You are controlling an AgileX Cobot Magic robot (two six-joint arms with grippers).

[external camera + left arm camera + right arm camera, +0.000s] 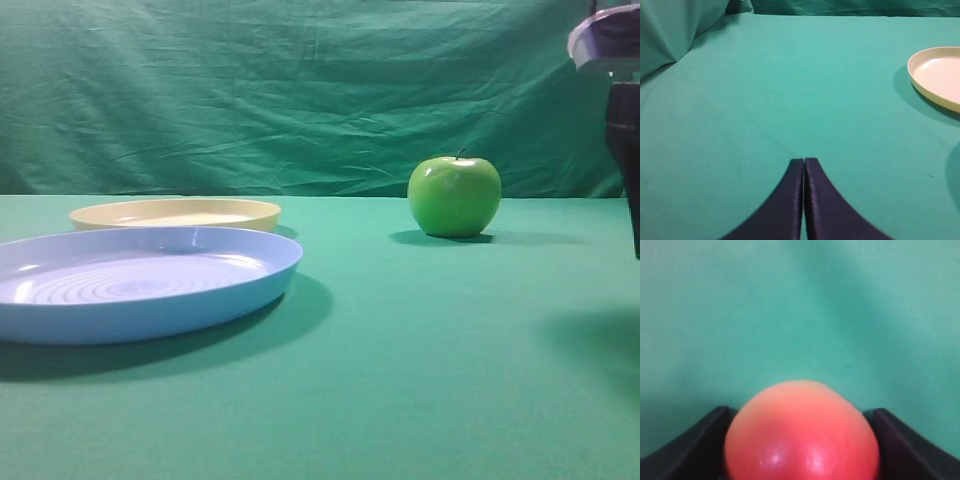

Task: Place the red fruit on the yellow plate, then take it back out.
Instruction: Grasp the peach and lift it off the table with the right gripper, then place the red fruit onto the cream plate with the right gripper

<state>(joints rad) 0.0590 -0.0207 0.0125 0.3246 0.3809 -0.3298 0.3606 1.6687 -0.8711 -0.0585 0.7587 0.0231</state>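
Note:
The red fruit (801, 432) fills the bottom of the right wrist view, red below fading to orange at its top. My right gripper (801, 425) is shut on it, one dark finger pressed against each side, above green cloth. In the high view only part of the right arm (620, 90) shows at the right edge; the fruit is out of sight there. The yellow plate (175, 213) lies at the left behind the blue plate, and also shows in the left wrist view, yellow plate (937, 77), with nothing on it. My left gripper (804, 161) is shut on nothing over bare cloth.
A larger light-blue plate (140, 280) with concentric rings lies at the front left. A shiny green apple (454, 195) with a stem stands right of centre. A green backdrop hangs behind the green-covered table (420, 360).

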